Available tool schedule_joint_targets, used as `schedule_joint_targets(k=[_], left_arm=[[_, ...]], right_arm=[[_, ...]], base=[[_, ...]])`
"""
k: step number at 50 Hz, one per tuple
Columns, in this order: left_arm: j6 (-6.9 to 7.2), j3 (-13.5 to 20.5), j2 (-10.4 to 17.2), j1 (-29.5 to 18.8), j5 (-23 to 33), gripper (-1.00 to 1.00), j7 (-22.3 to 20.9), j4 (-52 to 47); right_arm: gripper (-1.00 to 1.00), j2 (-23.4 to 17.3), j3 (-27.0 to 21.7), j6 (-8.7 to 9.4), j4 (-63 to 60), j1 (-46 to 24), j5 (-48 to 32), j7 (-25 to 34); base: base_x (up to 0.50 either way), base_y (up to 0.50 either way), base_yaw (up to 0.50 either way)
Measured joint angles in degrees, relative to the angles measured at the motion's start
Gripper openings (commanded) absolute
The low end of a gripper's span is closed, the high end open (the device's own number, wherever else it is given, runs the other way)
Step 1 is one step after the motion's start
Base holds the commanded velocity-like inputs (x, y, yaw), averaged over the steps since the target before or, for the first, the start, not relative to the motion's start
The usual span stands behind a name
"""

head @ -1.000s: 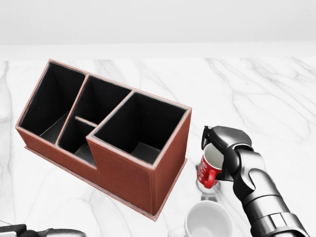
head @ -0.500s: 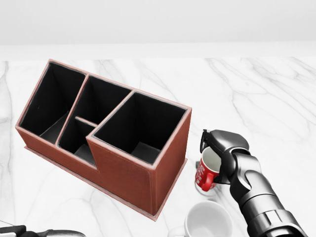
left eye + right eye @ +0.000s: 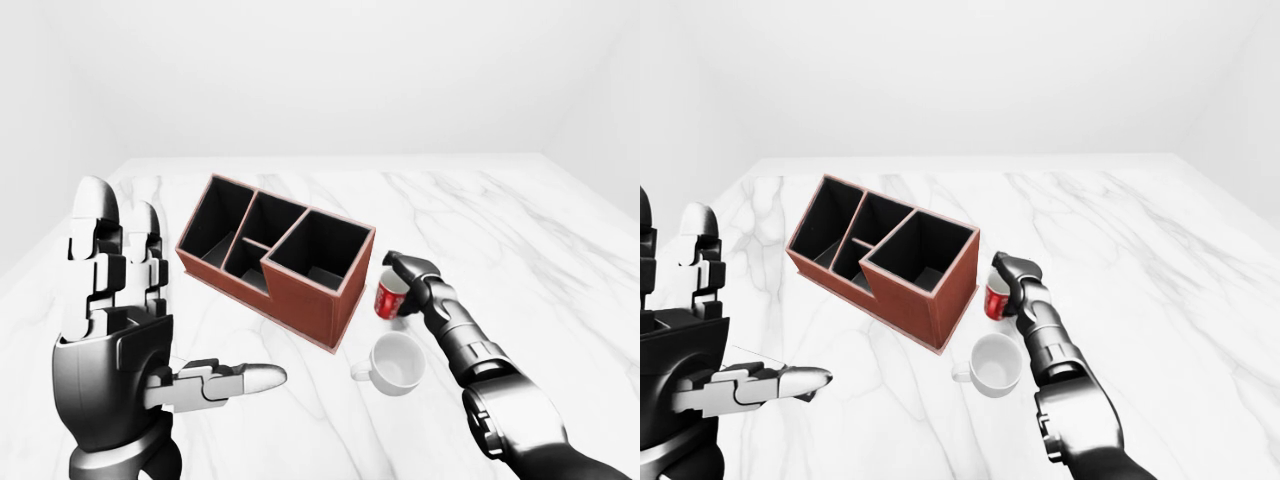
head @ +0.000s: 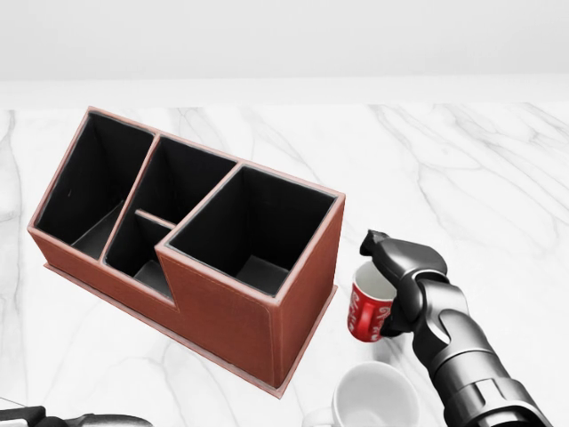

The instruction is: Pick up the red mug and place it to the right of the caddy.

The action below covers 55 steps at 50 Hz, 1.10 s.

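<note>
The red mug [image 4: 366, 313] with white lettering stands just right of the brown caddy [image 4: 238, 307], which has several black compartments. My right hand [image 4: 391, 285] is closed round the mug's rim and right side; the mug is tilted slightly, and I cannot tell if it touches the marble. My left hand [image 3: 150, 340] is held up open at the left of the left-eye view, far from the mug, fingers spread.
A white mug [image 4: 373, 398] stands just below the red mug in the head view, close to my right forearm [image 4: 471, 374]. The white marble table [image 4: 480, 178] runs on to the right and top of the view.
My right hand has moved the red mug a little left and down in the head view, closer to the caddy's right wall. The caddy and white mug stay still.
</note>
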Motion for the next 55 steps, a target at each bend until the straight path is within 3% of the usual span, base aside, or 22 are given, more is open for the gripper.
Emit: schedule_joint_targets(k=[30, 43, 55], left_arm=[[0.00, -0.9, 0.1, 0.4, 0.3, 1.00, 0.3, 0.0], [0.00, -1.7, 0.3, 0.7, 0.5, 1.00, 0.5, 0.0], [0.00, -1.7, 0.4, 0.8, 0.5, 1.00, 0.6, 0.0]], right_arm=[[1.00, -3.0, -1.7, 0.00, -7.1, 1.2, -1.4, 4.4], [1.00, -6.2, -4.6, 0.00, -19.1, 3.9, -2.5, 12.3], [1.00, -8.9, -10.1, 0.00, -38.5, 8.2, 3.1, 23.8]], base=[[0.00, 0.00, 0.00], [0.00, 0.00, 0.00], [0.00, 0.00, 0.00]])
